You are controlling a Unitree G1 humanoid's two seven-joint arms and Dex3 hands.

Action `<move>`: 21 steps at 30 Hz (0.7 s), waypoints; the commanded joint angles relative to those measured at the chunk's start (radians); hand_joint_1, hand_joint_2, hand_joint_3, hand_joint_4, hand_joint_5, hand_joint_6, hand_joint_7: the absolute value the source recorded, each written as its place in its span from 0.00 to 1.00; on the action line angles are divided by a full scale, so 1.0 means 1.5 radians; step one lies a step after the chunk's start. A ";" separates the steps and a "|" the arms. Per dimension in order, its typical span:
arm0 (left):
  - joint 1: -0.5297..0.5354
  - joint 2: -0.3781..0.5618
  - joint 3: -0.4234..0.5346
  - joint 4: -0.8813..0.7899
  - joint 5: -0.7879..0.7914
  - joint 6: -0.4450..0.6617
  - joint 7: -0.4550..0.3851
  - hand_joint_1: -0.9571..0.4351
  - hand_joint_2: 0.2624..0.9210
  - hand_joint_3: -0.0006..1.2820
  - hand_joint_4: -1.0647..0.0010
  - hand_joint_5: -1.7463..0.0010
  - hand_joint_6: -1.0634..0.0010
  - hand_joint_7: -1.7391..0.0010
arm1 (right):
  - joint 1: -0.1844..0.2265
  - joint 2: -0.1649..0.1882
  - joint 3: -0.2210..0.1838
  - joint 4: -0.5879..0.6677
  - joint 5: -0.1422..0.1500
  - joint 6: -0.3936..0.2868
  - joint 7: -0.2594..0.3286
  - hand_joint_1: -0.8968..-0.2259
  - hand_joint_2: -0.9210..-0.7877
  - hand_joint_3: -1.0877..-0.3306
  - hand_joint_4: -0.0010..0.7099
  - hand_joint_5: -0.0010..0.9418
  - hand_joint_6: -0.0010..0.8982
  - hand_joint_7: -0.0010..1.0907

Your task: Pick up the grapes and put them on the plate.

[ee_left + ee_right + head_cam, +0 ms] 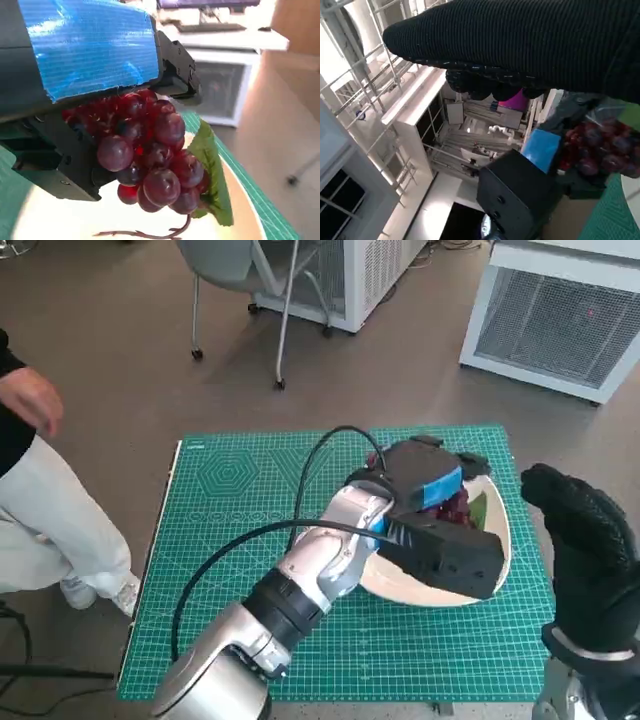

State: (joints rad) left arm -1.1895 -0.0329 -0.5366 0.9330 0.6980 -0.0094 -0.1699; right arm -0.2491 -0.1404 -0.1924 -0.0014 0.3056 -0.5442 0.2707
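Observation:
My left hand [432, 502] reaches over the cream plate [500, 530] on the green mat and holds a bunch of dark red grapes [150, 155] with a green leaf [212, 172]. In the left wrist view the bunch hangs from the hand [85, 75] just above the plate [55, 220], its brown stem trailing onto it. The head view shows only a bit of the grapes [455, 508] beside the blue tape. The right wrist view also catches the grapes [600, 150] under the taped left hand [540, 147]. My gloved right hand [585, 540] hovers at the table's right edge, holding nothing, fingers curled.
A green cutting mat [250, 510] covers the table. A person [30, 480] in white trousers stands at the left. A chair [250, 280] and white cabinets [560, 320] stand on the floor beyond the table.

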 commanded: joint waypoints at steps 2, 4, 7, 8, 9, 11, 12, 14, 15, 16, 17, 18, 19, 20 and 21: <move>-0.026 -0.002 -0.006 0.054 -0.002 -0.026 0.017 0.42 0.94 0.09 0.72 0.81 0.68 0.98 | 0.006 0.003 0.002 0.007 -0.010 0.007 -0.006 0.57 0.00 0.70 0.63 0.00 0.08 0.55; -0.030 -0.002 -0.009 0.062 0.001 -0.026 0.021 0.38 0.97 0.05 0.74 0.90 0.69 0.99 | 0.006 0.004 0.002 0.008 -0.011 0.006 -0.006 0.57 0.00 0.70 0.63 0.00 0.08 0.55; -0.029 0.002 -0.019 0.062 0.017 -0.007 0.030 0.31 0.99 0.06 0.79 0.96 0.73 1.00 | 0.003 0.007 0.004 0.016 -0.011 0.001 -0.005 0.57 0.00 0.70 0.63 0.00 0.08 0.55; -0.026 0.005 -0.018 0.059 0.018 -0.005 0.034 0.28 0.99 0.07 0.81 0.97 0.75 1.00 | 0.002 0.007 0.004 0.019 -0.011 0.000 -0.005 0.57 0.00 0.70 0.63 0.00 0.08 0.56; -0.022 0.008 -0.015 0.055 0.016 -0.007 0.039 0.27 1.00 0.07 0.82 0.98 0.75 0.99 | 0.001 0.008 0.004 0.021 -0.011 -0.001 -0.004 0.57 0.00 0.70 0.63 0.00 0.08 0.56; -0.013 0.015 -0.005 0.049 0.004 -0.019 0.051 0.26 1.00 0.08 0.83 0.99 0.76 0.99 | 0.000 0.009 0.004 0.024 -0.010 -0.002 -0.004 0.57 0.00 0.70 0.63 0.00 0.08 0.56; -0.007 0.019 0.003 0.046 -0.005 -0.029 0.056 0.25 1.00 0.09 0.83 0.99 0.76 0.99 | -0.001 0.009 0.004 0.025 -0.010 -0.002 -0.004 0.57 0.00 0.70 0.63 0.00 0.08 0.56; 0.004 0.027 0.021 0.042 -0.026 -0.053 0.062 0.24 1.00 0.11 0.83 0.99 0.76 0.99 | -0.002 0.010 0.005 0.027 -0.011 -0.002 -0.004 0.57 0.00 0.70 0.63 0.00 0.08 0.56; 0.008 0.030 0.029 0.042 -0.038 -0.066 0.062 0.23 1.00 0.12 0.84 0.99 0.75 0.99 | -0.003 0.010 0.005 0.027 -0.011 -0.002 -0.005 0.57 0.00 0.70 0.63 0.00 0.08 0.56; 0.010 0.033 0.035 0.043 -0.047 -0.076 0.060 0.22 1.00 0.13 0.84 0.99 0.75 0.99 | -0.003 0.010 0.005 0.028 -0.012 -0.002 -0.005 0.57 0.00 0.70 0.63 0.00 0.08 0.56; 0.011 0.036 0.043 0.045 -0.059 -0.086 0.053 0.22 1.00 0.14 0.84 1.00 0.75 0.99 | -0.004 0.010 0.006 0.029 -0.012 -0.003 -0.005 0.57 0.00 0.70 0.63 0.00 0.08 0.56; 0.012 0.038 0.054 0.047 -0.076 -0.095 0.039 0.21 1.00 0.16 0.84 1.00 0.75 0.99 | -0.004 0.011 0.006 0.030 -0.013 -0.003 -0.005 0.57 0.00 0.70 0.63 0.00 0.08 0.56; 0.012 0.041 0.065 0.050 -0.093 -0.102 0.022 0.20 1.00 0.18 0.84 1.00 0.75 0.99 | -0.005 0.011 0.007 0.031 -0.014 -0.003 -0.006 0.57 0.00 0.70 0.63 0.00 0.08 0.56; 0.012 0.043 0.079 0.052 -0.114 -0.107 0.001 0.20 1.00 0.20 0.84 1.00 0.75 0.99 | -0.006 0.012 0.007 0.032 -0.015 -0.003 -0.006 0.57 0.00 0.70 0.63 0.00 0.08 0.56; 0.013 0.045 0.092 0.053 -0.132 -0.111 -0.017 0.19 1.00 0.22 0.84 1.00 0.75 0.99 | -0.007 0.013 0.008 0.034 -0.016 -0.003 -0.006 0.57 0.00 0.70 0.63 0.00 0.08 0.56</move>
State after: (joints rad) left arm -1.1887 0.0233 -0.4484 1.0092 0.5698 -0.1487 -0.1341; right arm -0.2616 -0.1306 -0.1860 0.0273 0.2971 -0.5535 0.2696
